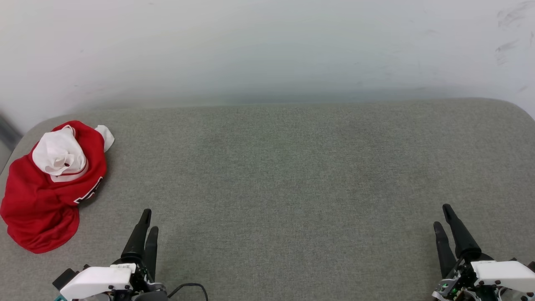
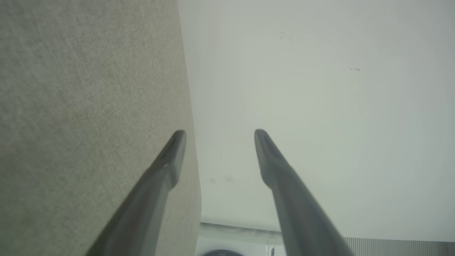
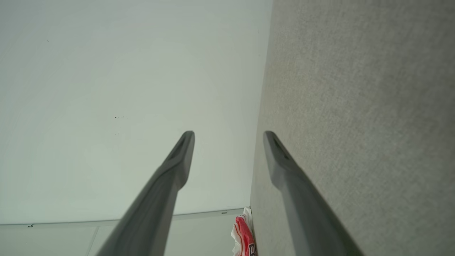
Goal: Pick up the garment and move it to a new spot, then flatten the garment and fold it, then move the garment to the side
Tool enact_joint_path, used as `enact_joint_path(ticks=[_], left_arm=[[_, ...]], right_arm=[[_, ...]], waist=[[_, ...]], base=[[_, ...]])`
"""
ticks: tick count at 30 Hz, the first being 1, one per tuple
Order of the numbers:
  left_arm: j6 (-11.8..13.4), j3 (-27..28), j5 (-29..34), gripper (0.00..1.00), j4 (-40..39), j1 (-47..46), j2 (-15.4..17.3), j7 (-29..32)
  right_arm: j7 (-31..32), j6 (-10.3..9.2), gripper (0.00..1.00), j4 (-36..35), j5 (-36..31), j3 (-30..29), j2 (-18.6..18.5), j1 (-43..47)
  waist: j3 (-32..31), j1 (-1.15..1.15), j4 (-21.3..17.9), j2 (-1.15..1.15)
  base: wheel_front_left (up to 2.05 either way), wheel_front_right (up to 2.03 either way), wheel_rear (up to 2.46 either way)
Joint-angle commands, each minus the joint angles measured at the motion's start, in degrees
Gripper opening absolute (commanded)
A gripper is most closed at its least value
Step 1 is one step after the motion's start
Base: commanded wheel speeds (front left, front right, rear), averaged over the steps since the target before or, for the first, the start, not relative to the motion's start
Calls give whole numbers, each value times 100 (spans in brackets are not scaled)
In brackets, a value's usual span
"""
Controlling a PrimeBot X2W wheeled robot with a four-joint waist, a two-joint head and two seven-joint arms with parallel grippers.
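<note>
The garment (image 1: 46, 188) lies crumpled in a heap at the far left of the grey fabric surface (image 1: 284, 175), red with a bunched white sleeve on top and a bit of black lettering showing. In the right wrist view the garment (image 3: 243, 238) is a small red-and-white lump far off. My left gripper (image 1: 149, 219) hovers at the lower left, to the right of the heap and apart from it. The left gripper (image 2: 220, 133) is open and holds nothing. My right gripper (image 1: 442, 215) stands at the lower right, far from the cloth. The right gripper (image 3: 229, 135) is also open and holds nothing.
A pale wall (image 1: 267, 46) rises behind the surface's far edge. The surface rounds off at its left (image 1: 25, 133) and right (image 1: 518, 106) back corners. A black cable (image 1: 188, 288) loops by the left wrist.
</note>
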Motion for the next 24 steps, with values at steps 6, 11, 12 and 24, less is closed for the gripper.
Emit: enact_joint_path(ticks=[6,11,12,24], left_arm=[[38,115,441,100,-217,-99,10,-197],[246,99,1225,100,-451,-107,11,-333],[302,70,1380,100,-501,-103,12,-360],[766,-289,2957,100,-810,-2,15,-653]], right_arm=[[-204,0,100,-243,-499,-48,-1,-89],[-341,0,100,-510,-1221,-81,-1,-68],[-367,0,100,-572,-1398,-65,0,-62],[-662,0,100,-934,-3268,224,1,81]], waist=[[9,0,-2,0],[22,0,-2,0],[24,0,-1,0],[30,0,10,0]], base=[[0,0,0],[0,0,0],[0,0,0],[0,0,0]])
